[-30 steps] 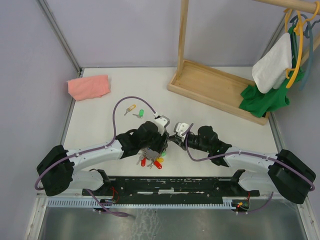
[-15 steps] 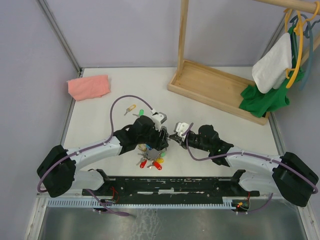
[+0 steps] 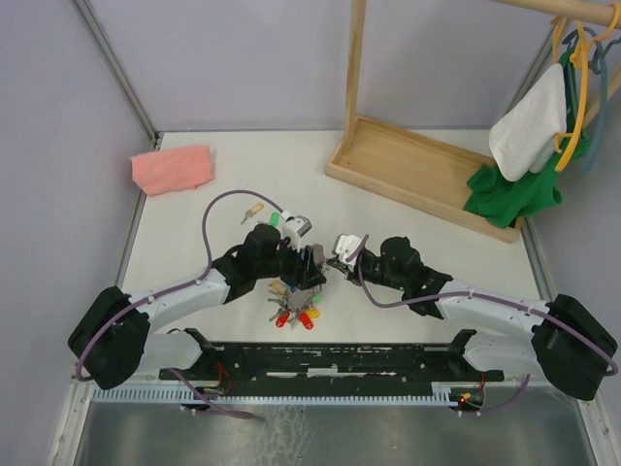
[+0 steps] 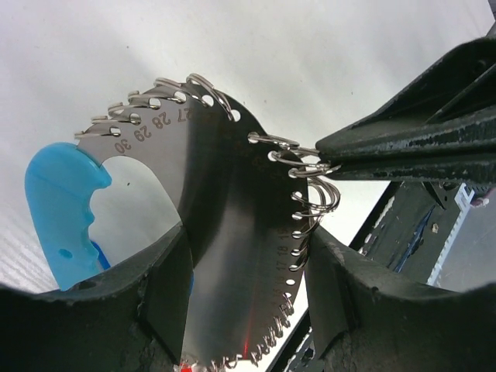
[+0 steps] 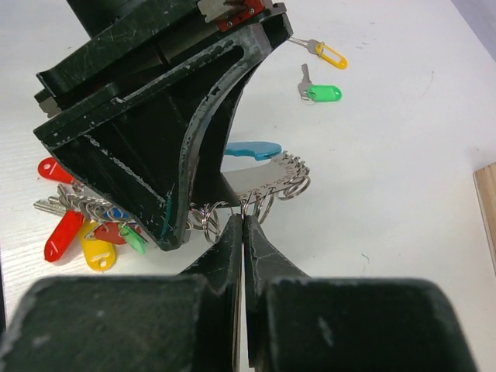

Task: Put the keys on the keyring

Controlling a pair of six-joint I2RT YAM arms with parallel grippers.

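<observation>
The tan-yellow-headed key (image 3: 254,209) and the green-headed key (image 3: 275,219) lie loose on the table behind my left arm; the right wrist view shows the yellow one (image 5: 329,53) and the green one (image 5: 319,93) too. My left gripper (image 4: 248,298) is shut on the grey curved plate (image 4: 232,232) of the keyring, which carries small rings, a light-blue tag (image 4: 62,209) and hanging coloured keys (image 3: 295,316). My right gripper (image 5: 246,221) is shut on one small ring (image 4: 310,165) at the plate's edge. The two grippers meet in the top view, left (image 3: 310,264) and right (image 3: 328,267).
A pink cloth (image 3: 173,167) lies at the far left. A wooden rack base (image 3: 417,170) stands at the far right, with a green garment (image 3: 514,189) and a white cloth (image 3: 529,121) on hangers. A black rail (image 3: 330,359) runs along the near edge.
My left gripper has turned in place, turning the plate with its hanging keys. My right gripper has risen slightly, staying at the plate's edge.
</observation>
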